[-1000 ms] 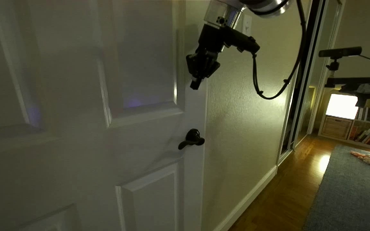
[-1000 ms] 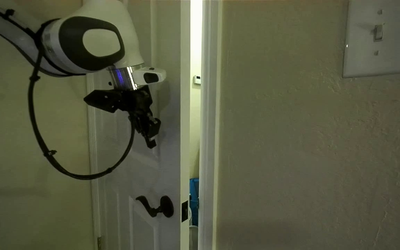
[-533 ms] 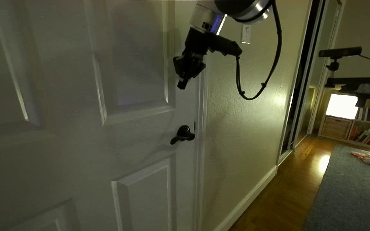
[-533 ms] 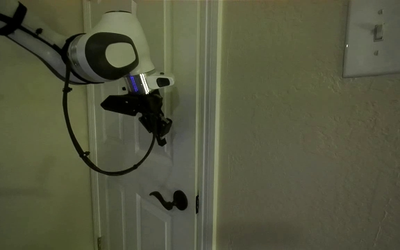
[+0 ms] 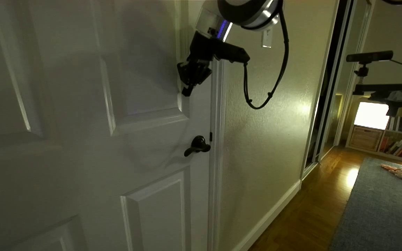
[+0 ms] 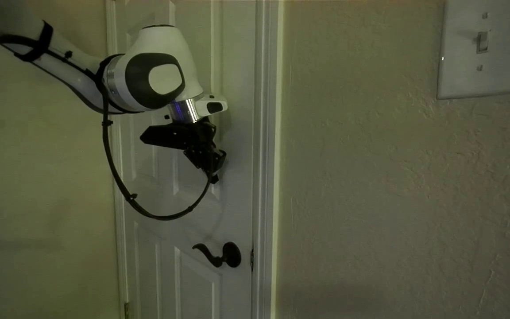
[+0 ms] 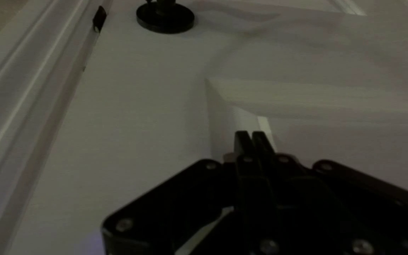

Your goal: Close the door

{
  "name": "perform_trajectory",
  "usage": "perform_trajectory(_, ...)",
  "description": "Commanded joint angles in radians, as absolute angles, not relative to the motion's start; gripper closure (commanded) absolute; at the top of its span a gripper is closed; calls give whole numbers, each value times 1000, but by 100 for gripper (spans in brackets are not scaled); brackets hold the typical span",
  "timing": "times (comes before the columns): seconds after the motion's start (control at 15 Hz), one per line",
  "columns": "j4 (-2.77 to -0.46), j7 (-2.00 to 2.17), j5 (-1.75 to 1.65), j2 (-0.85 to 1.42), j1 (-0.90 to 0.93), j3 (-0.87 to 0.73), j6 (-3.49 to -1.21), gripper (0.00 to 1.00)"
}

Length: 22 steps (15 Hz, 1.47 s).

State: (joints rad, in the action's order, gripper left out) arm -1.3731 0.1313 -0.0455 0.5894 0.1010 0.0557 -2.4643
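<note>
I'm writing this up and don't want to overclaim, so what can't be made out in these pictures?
Whether the door is latched: door and frame hide any bolt in all views.
The whole handle: cut off by the top edge in the wrist view.
Whether the gripper touches the door: the cable crosses it in an exterior view.
Titles on the books: too small in an exterior view.

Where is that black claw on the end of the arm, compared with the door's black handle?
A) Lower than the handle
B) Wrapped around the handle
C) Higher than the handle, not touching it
C: in both exterior views the gripper shows higher than the handle, with a stretch of the white door visible between them.
</note>
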Motion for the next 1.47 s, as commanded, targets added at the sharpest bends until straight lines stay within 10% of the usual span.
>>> perform_trajectory(0.0, -1315, 121, -75, 631, 130, 27, -2465, 92)
perform_trajectory(0.93, -1370, 113, -46, 580, 128, 44, -2352, 95)
perform_trajectory(1.0, -1412, 127, -53, 545, 133, 36, -2331, 70)
perform_trajectory(1.4, -1645, 146, -56, 335, 136, 43, -2145, 42)
